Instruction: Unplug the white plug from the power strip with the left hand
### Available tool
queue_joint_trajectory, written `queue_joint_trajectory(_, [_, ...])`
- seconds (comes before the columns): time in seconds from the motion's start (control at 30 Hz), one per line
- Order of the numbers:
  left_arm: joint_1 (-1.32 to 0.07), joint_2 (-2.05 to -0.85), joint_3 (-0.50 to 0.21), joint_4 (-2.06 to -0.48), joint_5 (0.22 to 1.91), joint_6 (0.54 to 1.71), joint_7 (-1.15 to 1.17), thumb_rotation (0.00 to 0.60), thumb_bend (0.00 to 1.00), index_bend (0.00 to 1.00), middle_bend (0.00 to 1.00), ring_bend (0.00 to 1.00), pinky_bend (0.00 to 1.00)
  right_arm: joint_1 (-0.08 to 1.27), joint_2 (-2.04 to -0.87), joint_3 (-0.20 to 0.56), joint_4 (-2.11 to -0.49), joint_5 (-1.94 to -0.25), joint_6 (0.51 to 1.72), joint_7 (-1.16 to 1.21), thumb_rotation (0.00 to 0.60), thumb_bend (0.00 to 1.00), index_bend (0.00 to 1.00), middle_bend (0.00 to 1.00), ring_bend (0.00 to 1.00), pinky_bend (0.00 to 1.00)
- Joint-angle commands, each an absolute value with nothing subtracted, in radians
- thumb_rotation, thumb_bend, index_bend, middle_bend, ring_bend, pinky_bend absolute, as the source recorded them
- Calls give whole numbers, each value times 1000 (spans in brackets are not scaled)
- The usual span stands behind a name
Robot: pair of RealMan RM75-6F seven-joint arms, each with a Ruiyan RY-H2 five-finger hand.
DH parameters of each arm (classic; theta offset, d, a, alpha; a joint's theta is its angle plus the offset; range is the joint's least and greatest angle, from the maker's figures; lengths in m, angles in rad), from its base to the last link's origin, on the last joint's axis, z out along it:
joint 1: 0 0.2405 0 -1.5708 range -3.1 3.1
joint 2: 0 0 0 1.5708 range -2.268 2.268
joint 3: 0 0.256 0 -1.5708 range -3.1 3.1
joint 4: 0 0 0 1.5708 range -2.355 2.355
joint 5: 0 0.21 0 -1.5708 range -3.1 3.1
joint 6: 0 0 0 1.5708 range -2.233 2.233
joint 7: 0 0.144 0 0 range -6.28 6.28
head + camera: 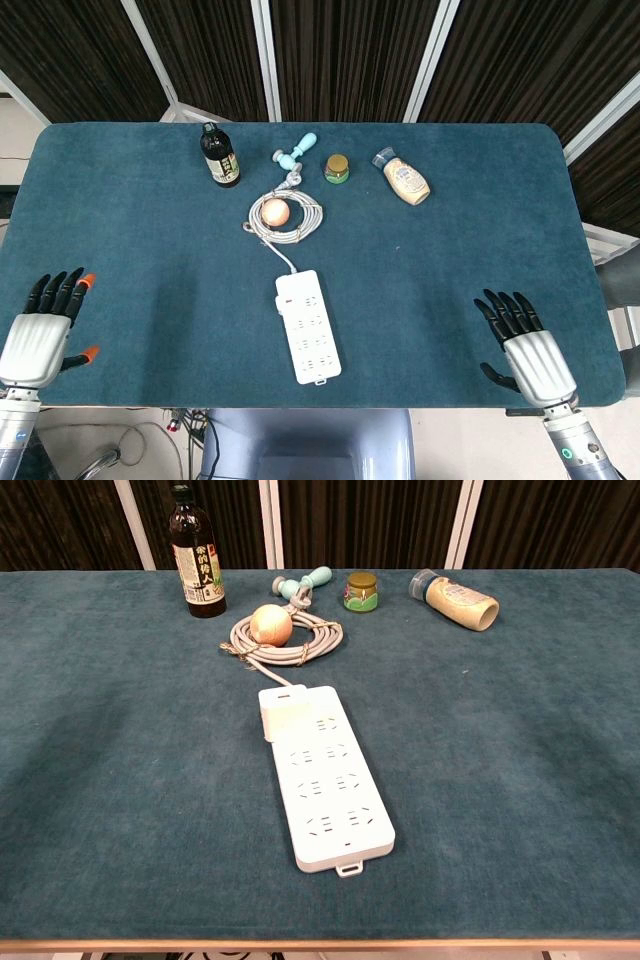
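A white power strip (308,326) (324,773) lies near the table's front middle, its grey cord coiled (287,216) (288,640) behind it. A white plug (286,720) (288,295) sits in the strip's far left socket. My left hand (45,330) hovers at the front left edge, fingers spread, holding nothing, well left of the strip. My right hand (525,350) is over the front right of the table, fingers apart and empty. Neither hand shows in the chest view.
An onion (275,211) (271,624) rests inside the cord coil. Along the back stand a dark sauce bottle (219,156) (196,553), a teal-handled tool (296,152), a small jar (337,168) (361,591), and a lying squeeze bottle (404,178) (455,599).
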State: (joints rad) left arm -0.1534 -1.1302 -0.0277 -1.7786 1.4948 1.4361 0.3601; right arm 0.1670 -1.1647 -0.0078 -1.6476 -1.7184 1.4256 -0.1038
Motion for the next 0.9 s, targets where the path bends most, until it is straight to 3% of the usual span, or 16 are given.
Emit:
queue_joint_trajectory(0.03, [-175, -1137, -40, -1801, 1495, 1414, 380, 600, 0, 0, 0, 0, 0, 206, -1174, -17, -1637, -1788, 1404, -114, 600, 443, 0, 0, 0, 0])
queue_joint_trajectory(0.2, [-225, -1136, -52, -1863, 1484, 1343, 435, 600, 0, 0, 0, 0, 0, 263, -1190, -34, -1675, -1866, 1332, -182, 600, 568, 0, 0, 0, 8])
queue_joint_trajectory(0.57, [-373, -1189, -120, -1995, 1395, 1167, 586, 600, 0, 41, 28, 0, 0, 345, -1344, -62, -1692, -1889, 1127, -347, 600, 604, 0, 0, 0, 54])
queue_joint_trajectory(0.9, [-518, -1283, -193, -2022, 1245, 1045, 706, 600, 0, 53, 37, 0, 0, 387, -1472, -41, -1682, -1841, 1032, -406, 600, 647, 0, 0, 0, 66])
